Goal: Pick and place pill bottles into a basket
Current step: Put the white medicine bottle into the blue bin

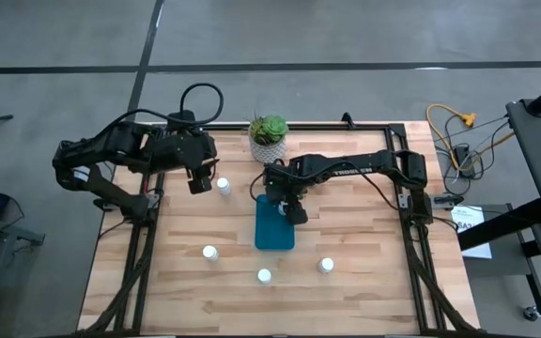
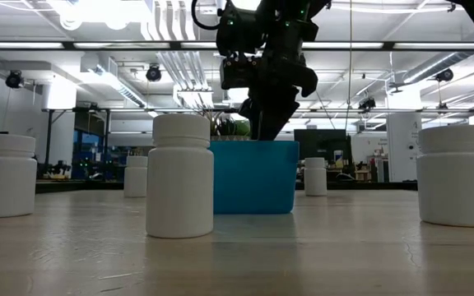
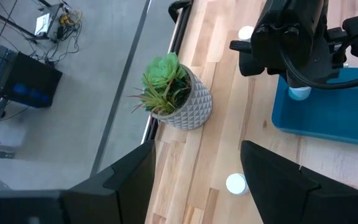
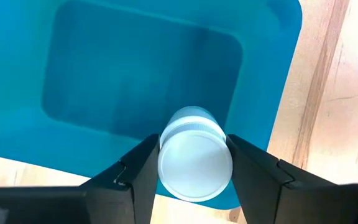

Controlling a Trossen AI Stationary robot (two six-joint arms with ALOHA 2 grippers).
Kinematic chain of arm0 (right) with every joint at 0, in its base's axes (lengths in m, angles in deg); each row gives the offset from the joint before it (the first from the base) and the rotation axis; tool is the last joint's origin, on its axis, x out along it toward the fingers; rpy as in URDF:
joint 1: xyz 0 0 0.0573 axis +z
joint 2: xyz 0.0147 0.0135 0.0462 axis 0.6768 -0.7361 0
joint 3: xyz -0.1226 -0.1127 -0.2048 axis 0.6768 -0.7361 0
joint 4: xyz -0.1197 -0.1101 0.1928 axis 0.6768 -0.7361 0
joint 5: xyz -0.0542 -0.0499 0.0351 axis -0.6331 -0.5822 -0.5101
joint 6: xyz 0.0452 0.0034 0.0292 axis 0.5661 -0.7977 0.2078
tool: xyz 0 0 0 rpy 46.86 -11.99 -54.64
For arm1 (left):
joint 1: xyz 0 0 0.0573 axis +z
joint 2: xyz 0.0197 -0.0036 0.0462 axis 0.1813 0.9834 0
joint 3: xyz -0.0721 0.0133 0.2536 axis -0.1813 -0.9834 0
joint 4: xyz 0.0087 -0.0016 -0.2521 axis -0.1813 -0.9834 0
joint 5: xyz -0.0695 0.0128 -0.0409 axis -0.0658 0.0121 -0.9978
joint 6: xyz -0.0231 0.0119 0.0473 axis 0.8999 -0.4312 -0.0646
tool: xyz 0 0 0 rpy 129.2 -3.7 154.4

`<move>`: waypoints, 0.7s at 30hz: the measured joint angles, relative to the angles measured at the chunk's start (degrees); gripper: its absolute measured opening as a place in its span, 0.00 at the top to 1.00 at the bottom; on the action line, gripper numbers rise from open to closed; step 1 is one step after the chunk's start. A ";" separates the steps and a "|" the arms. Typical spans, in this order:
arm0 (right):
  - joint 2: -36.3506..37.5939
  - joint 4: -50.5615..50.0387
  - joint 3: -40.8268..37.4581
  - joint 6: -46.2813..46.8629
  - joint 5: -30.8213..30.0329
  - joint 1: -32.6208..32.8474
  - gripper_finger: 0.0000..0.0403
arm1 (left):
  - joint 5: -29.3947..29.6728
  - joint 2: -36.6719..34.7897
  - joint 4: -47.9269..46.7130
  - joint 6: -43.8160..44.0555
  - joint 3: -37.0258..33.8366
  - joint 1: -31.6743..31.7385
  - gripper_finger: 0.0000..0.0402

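Note:
The teal basket (image 1: 274, 230) lies at the table's middle. My right gripper (image 1: 294, 208) stands over its far end, shut on a white pill bottle (image 4: 195, 163). My left gripper (image 1: 198, 181) is open above the table's far left. Another bottle (image 1: 223, 185) stands on its base just to the gripper's right and shows between the fingers in the left wrist view (image 3: 235, 183). Three more bottles stand toward the near edge (image 1: 210, 252), (image 1: 265, 276), (image 1: 326, 266). In the low view the right gripper (image 2: 268, 115) dips behind the basket's wall (image 2: 253, 177). My right gripper pinches the bottle's top, at the cap's two opposite sides (image 4: 161, 163), between its two fingers (image 4: 143, 171). The fingers point down from above. The bottle hangs upright below them, cap up, over the basket's end (image 4: 253, 93).
A white pot with a green plant (image 1: 269, 139) stands at the far edge, just behind the basket and between the two arms. One more bottle (image 1: 257, 189) stands by the basket's far right corner. Bare wood lies to the left and right of the near bottles.

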 joint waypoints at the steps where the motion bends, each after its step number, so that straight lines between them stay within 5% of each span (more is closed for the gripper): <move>1: 0.00 -0.02 0.00 0.02 0.00 0.00 0.58 | 0.00 0.00 0.00 0.00 0.00 0.00 0.46; 21: 0.02 -1.31 1.05 0.87 -0.02 0.00 0.55 | 0.00 0.04 -0.02 -0.01 0.00 0.01 0.46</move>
